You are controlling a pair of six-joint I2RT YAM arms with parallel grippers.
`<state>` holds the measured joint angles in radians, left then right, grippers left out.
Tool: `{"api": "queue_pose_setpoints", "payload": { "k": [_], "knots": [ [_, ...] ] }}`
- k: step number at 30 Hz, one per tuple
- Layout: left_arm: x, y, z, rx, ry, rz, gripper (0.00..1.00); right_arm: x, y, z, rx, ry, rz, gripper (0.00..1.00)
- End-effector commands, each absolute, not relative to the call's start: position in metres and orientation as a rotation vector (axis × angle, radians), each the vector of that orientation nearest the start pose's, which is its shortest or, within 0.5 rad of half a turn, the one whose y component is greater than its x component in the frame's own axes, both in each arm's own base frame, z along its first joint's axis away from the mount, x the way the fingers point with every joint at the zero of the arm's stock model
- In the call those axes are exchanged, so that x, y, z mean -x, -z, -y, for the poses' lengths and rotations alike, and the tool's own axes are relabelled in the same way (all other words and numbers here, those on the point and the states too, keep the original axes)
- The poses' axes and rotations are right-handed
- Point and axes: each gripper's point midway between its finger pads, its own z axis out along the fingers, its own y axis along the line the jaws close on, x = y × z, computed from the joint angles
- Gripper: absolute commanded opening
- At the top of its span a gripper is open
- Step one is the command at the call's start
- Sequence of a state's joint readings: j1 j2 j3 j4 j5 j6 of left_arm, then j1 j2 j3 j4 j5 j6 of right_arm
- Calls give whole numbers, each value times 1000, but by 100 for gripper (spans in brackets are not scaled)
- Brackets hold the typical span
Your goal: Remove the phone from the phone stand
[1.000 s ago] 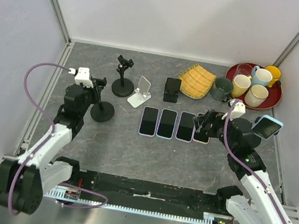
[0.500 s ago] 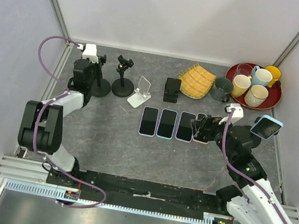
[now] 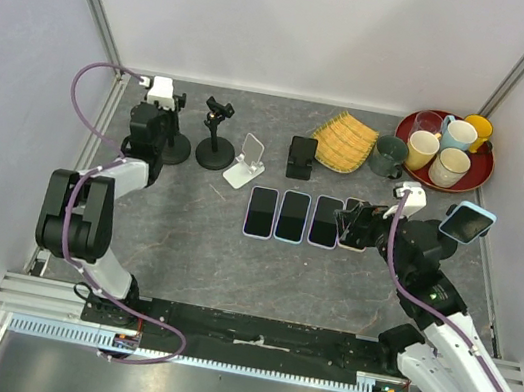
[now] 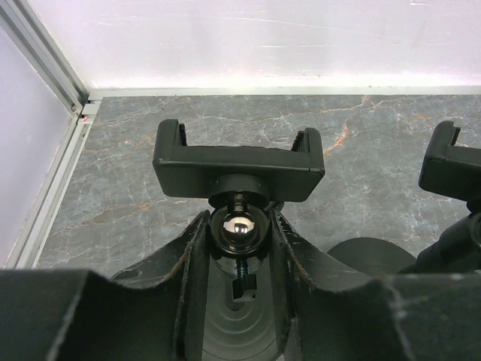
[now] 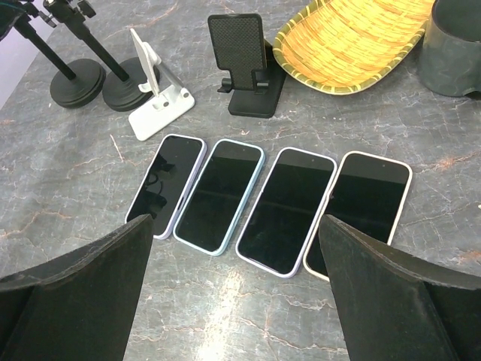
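Left pincer (image 4: 239, 226) is pinching the empty stand (image 4: 239, 169) at its ball — a skewed release could be tipping it against the neighbour stand (image 4: 449, 162). Right pincer (image 5: 237, 224) is hanging spread over four phones (image 5: 297, 199) lying flat.

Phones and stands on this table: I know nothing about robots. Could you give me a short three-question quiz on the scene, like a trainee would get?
1. How many phones lie flat in a row on the table?
2. True or false: the black clamp stand gripped by the left jaws holds a phone.
3. What stands on the red tray? A) mugs B) phones C) spoons

Key: 1. Four. 2. False, its clamp is empty. 3. A.
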<state>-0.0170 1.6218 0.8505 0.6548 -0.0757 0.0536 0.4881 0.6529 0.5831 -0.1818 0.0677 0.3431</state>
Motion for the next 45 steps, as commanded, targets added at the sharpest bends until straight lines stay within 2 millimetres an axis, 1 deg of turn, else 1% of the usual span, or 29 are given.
{"api": "queue_pose_setpoints", "payload": {
  "k": [1, 5, 8, 9, 10, 11, 12, 13, 14, 15, 17, 18, 20, 21, 22, 24, 25, 26, 27, 28, 29, 30, 31, 34, 35, 38, 39, 43, 45],
  "knots": [
    [-488, -253, -16, 19, -130, -1458, 42, -257, -243, -138, 89, -532, -1778, 98],
    [-477, -256, -19, 35, -129, -1457, 53, -256, -257, -138, 93, -537, -1772, 98],
    [-469, -255, -20, 36, -131, -1469, 62, -255, -258, -139, 99, -534, -1795, 98],
    [-466, -255, -20, 38, -131, -1469, 69, -254, -257, -138, 99, -531, -1809, 98],
    [-462, -253, -20, 45, -128, -1472, 70, -254, -259, -137, 96, -526, -1812, 98],
    [-456, -261, -20, 45, -123, -1459, 74, -254, -265, -135, 91, -519, -1802, 98],
    [-452, -266, -19, 48, -116, -1452, 80, -253, -264, -132, 80, -499, -1817, 98],
    [-448, -269, -16, 53, -92, -1453, 83, -254, -265, -127, 55, -480, -1818, 98],
    [-439, -281, -14, 58, -73, -1446, 86, -259, -271, -114, -11, -415, -1809, 98],
    [-433, -287, -12, 55, -62, -1448, 91, -259, -265, -106, -33, -365, -1842, 98],
    [-421, -300, -4, 82, 17, -1443, 97, -266, -268, -89, -98, -248, -1861, 98],
    [-408, -307, -1, 106, 58, -1460, 100, -265, -260, -83, -107, -196, -1907, 98],
    [-394, -313, 12, 82, 136, -1485, 100, -272, -255, -79, -131, -133, -1957, 98],
    [-379, -318, 18, 77, 178, -1502, 100, -272, -249, -72, -145, -71, -1991, 98],
    [-370, -319, 31, 36, 241, -1517, 100, -275, -246, -70, -155, -42, -2010, 98],
    [-352, -323, 42, 29, 321, -1522, 100, -281, -243, -63, -185, 40, -2041, 98],
    [-333, -325, 52, -14, 367, -1528, 100, -283, -244, -59, -204, 74, -2038, 98],
    [-323, -327, 56, -31, 385, -1528, 100, -286, -246, -56, -220, 105, -2036, 98],
    [-314, -318, 60, -47, 407, -1549, 100, -287, -251, -44, -265, 176, -2009, 98],
    [-298, -323, 63, -64, 412, -1528, 100, -289, -254, -38, -286, 212, -1995, 98],
    [-291, -322, 66, -78, 413, -1519, 100, -289, -262, -32, -312, 245, -1973, 98],
    [-285, -308, 67, -94, 398, -1554, 100, -289, -268, -24, -346, 286, -1945, 98],
    [-274, -302, 69, -110, 395, -1567, 100, -288, -278, -10, -400, 361, -1899, 98],
    [-255, -284, 80, -171, 395, -1592, 100, -282, -295, 19, -516, 500, -1807, 98],
    [-251, -275, 82, -186, 394, -1599, 100, -281, -298, 26, -542, 536, -1785, 98],
    [-238, -266, 89, -238, 388, -1571, 100, -277, -300, 50, -626, 650, -1733, 98],
    [-236, -266, 89, -249, 375, -1557, 100, -276, -299, 61, -665, 680, -1724, 98],
    [-223, -275, 93, -284, 367, -1494, 100, -277, -287, 86, -772, 720, -1693, 98],
    [-219, -277, 95, -294, 373, -1480, 100, -281, -287, 96, -816, 701, -1666, 98]
  ]
}}
